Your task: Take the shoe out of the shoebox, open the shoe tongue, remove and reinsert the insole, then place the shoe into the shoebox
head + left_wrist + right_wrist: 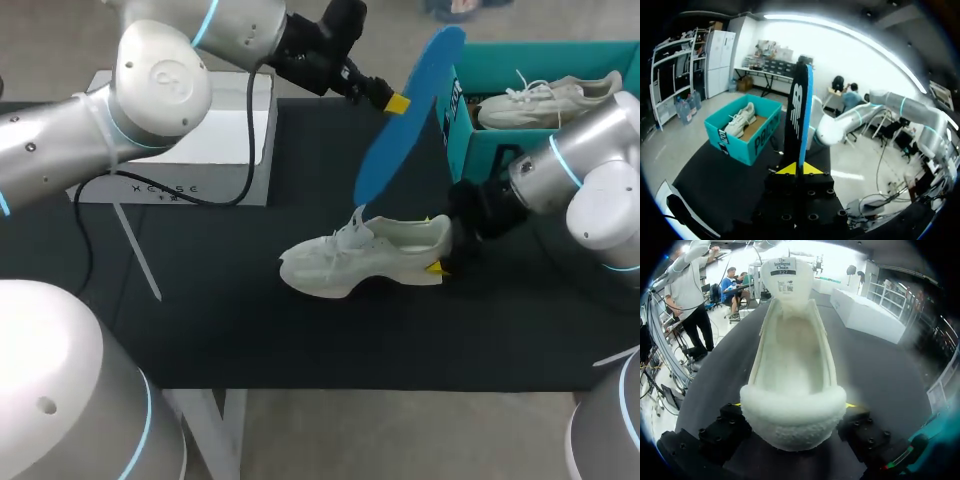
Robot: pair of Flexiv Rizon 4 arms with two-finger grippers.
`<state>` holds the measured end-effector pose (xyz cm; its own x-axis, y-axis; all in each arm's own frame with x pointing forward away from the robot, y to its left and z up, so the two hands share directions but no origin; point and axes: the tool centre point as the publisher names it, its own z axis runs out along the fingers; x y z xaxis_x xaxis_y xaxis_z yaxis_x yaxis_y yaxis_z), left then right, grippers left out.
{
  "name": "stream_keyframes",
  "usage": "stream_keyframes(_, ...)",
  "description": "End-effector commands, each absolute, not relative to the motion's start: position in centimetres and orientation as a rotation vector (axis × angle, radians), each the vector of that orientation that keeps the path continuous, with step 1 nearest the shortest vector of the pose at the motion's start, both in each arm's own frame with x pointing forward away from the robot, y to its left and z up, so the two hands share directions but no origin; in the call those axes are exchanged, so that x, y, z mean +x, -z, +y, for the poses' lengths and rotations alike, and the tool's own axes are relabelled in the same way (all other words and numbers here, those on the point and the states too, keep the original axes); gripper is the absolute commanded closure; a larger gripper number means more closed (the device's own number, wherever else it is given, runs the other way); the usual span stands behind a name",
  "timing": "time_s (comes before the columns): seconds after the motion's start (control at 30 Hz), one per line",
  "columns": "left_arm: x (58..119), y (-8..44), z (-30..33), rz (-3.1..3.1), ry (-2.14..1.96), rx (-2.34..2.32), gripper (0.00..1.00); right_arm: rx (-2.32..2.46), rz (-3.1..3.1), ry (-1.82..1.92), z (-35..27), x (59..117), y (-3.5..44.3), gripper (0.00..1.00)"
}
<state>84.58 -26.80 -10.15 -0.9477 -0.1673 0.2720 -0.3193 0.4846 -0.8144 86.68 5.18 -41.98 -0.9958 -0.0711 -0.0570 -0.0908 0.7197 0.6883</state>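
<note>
A white shoe (355, 262) lies on its sole on the black table (250, 330), toe pointing left. My right gripper (440, 262) is at its heel. In the right wrist view the fingers stand wide on both sides of the shoe's heel (792, 415) and press against it, and the tongue (787, 277) stands upright at the far end of the open, empty inside. My left gripper (398, 103) is shut on a blue insole (405, 120), which it holds in the air above the shoe. In the left wrist view the insole (799, 115) stands edge-on between the yellow tips of the left gripper (799, 169).
A teal shoebox (470, 150) stands at the back right with a second white shoe (545, 100) inside; the left wrist view shows the shoebox (760, 137) too. A white box (215, 140) sits at the back left.
</note>
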Motion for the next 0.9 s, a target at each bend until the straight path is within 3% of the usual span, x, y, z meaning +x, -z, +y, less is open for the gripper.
stream_keyframes(0.03, 82.0, 9.0, -26.6, -2.484, -1.537, 0.378, 1.00, -0.136, 2.888, -1.153, 5.3, 86.6, 42.1, 1.00)
stream_keyframes(0.9, 69.3, 2.9, -26.4, -1.955, -1.848, 0.156, 1.00, -0.136, 2.888, -1.153, 5.3, 86.6, 42.1, 1.00)
